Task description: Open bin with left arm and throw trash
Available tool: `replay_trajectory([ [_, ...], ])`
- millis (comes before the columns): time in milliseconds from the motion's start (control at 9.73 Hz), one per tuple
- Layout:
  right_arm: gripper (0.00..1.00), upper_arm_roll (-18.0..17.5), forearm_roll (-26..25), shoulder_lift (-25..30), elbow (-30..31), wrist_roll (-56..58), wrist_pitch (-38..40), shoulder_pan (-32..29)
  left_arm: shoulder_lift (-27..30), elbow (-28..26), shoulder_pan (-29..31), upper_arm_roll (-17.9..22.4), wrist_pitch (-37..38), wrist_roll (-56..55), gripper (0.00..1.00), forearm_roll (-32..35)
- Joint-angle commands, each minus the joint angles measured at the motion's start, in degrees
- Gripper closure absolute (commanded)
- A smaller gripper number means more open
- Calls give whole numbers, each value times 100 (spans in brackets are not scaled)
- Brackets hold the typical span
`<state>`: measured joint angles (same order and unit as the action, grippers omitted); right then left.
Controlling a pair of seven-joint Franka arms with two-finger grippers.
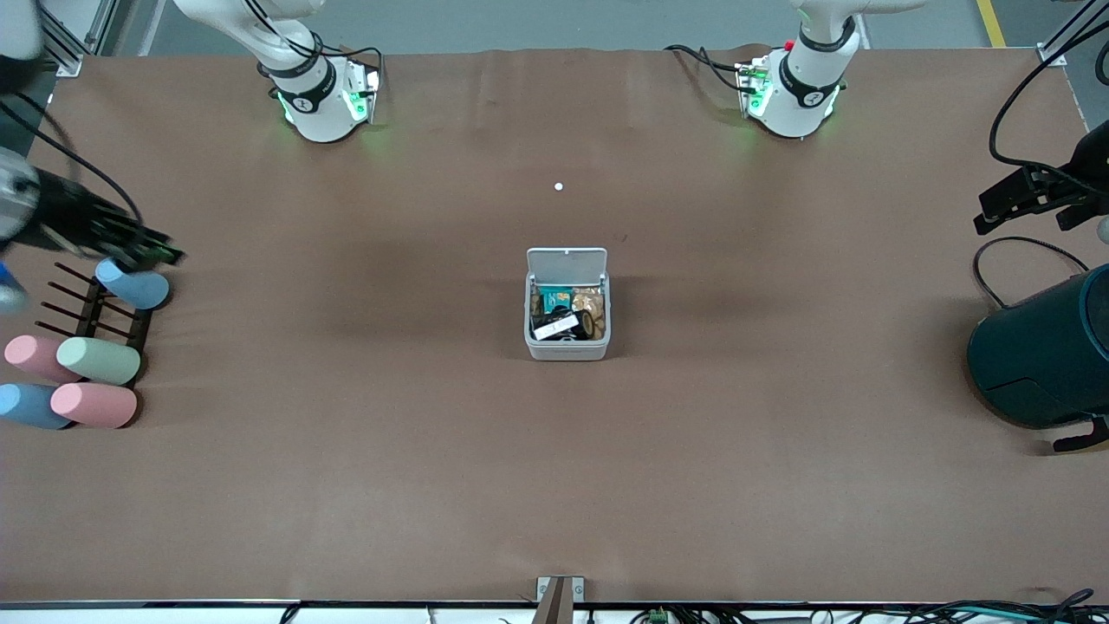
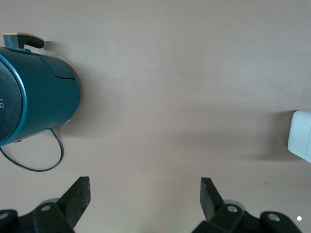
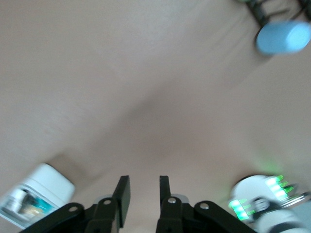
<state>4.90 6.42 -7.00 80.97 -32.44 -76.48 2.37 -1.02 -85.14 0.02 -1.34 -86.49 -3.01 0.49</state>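
The white bin (image 1: pixel 567 351) stands in the middle of the table with its lid (image 1: pixel 567 260) swung open and upright. Inside lie a dark printed packet (image 1: pixel 554 303) and a black tape ring (image 1: pixel 585 322); I see no rubber band. My left gripper (image 1: pixel 988 218) is over the left arm's end of the table, open wide and empty (image 2: pixel 146 189), with the bin's edge (image 2: pixel 301 136) in its view. My right gripper (image 1: pixel 166 254) is over the right arm's end, above the cylinders, its fingers a narrow gap apart and empty (image 3: pixel 141 187). The bin also shows in the right wrist view (image 3: pixel 43 182).
A large dark teal round container (image 1: pixel 1040 347) lies at the left arm's end, also in the left wrist view (image 2: pixel 34 97). Several pastel cylinders (image 1: pixel 95 360) and a dark rack (image 1: pixel 91 303) sit at the right arm's end. A tiny white dot (image 1: pixel 559 186) lies near the bases.
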Motion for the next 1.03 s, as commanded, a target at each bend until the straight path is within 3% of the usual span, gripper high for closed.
replay_trajectory([
  [0, 34, -77, -492, 392, 472, 1944, 158, -70, -39, 129, 7, -15, 27, -34, 0, -58],
  [205, 26, -77, -502, 366, 367, 2426, 133, -123, -39, 129, 7, -15, 27, -42, 0, -58],
  [308, 10, -94, -476, 314, 192, 2427, 107, -123, -48, 138, -2, -15, 27, 19, 0, -40],
  [411, 0, -112, -562, 113, -123, 2444, 20, -36, -48, 155, -11, -15, 27, 45, 0, -23],
  [514, 0, -120, -511, 85, -213, 2470, 10, -78, -48, 155, 15, -15, 27, -15, 0, -31],
  [719, 0, -86, -572, 242, 179, 3344, -129, -87, -48, 155, 7, -15, 27, -42, 0, -14],
  [925, 0, -94, -590, 523, 550, 3464, -384, -132, -57, 146, 7, -15, 27, -16, 0, -5],
])
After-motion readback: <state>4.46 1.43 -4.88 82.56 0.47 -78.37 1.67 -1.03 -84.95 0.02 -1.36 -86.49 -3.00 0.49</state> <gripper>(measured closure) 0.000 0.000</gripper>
